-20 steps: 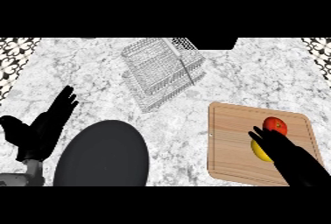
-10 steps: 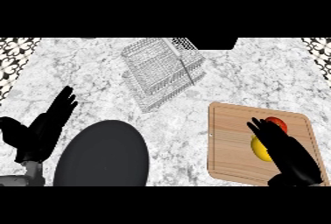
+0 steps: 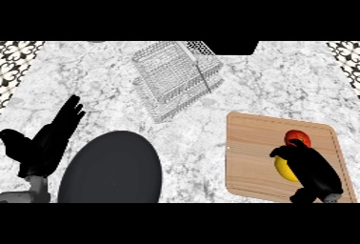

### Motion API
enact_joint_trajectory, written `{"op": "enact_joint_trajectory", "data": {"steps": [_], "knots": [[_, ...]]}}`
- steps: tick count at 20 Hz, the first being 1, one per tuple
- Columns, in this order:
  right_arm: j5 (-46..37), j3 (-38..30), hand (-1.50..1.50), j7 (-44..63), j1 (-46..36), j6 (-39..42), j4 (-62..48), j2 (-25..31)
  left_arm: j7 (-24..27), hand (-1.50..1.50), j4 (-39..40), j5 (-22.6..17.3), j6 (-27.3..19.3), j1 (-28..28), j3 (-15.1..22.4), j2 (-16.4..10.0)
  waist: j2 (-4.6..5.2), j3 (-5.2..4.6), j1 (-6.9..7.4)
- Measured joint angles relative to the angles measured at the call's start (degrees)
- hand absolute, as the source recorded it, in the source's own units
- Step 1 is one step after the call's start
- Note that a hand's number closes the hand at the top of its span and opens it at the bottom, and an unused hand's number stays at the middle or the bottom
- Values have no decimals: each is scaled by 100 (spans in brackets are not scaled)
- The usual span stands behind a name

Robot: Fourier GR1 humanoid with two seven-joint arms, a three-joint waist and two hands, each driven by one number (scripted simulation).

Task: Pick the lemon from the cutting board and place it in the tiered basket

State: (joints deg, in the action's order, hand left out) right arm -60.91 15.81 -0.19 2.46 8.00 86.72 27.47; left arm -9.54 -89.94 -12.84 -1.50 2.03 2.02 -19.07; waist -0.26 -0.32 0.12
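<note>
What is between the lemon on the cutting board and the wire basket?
Nothing visible. Only bare counter separates the cutting board from the tiered basket; the red item lies beside the lemon, off that path.

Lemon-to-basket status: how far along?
Done: nothing; the lemon lies on the cutting board. In hand: the right robot hand sits over it, grasp unclear. Left: lift it and carry it to the tiered basket.

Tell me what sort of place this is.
Most likely a kitchen counter: a grey-veined stone top, a wooden cutting board with a lemon and a red fruit on it, a wire tiered basket and a dark round plate.
</note>
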Motion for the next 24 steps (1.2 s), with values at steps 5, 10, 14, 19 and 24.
{"op": "enact_joint_trajectory", "data": {"steps": [5, 10, 14, 19, 24], "knots": [[-412, 122, 150, -266, -99, -18, -176, 74, -218, 0, -38, 87, -16, 162, -40, 106, -25, -37, -1], [-677, 16, 150, 42, -33, 0, -113, -98, -181, 0, -2, 125, 65, 126, -138, 153, -31, -48, -40], [-620, -460, 150, 1555, 424, 83, 177, -857, -195, 0, -15, 126, 20, -1, -226, 113, -94, -93, -254], [-1191, -573, 150, 3382, 1063, -365, 896, -1815, -208, 0, -99, 117, 11, -113, -275, 86, -102, -74, -318], [-2219, 56, 150, 4578, 1358, -1148, 1983, -2453, -150, 0, -79, 104, 82, -103, -287, 78, -58, -9, -235]]}}
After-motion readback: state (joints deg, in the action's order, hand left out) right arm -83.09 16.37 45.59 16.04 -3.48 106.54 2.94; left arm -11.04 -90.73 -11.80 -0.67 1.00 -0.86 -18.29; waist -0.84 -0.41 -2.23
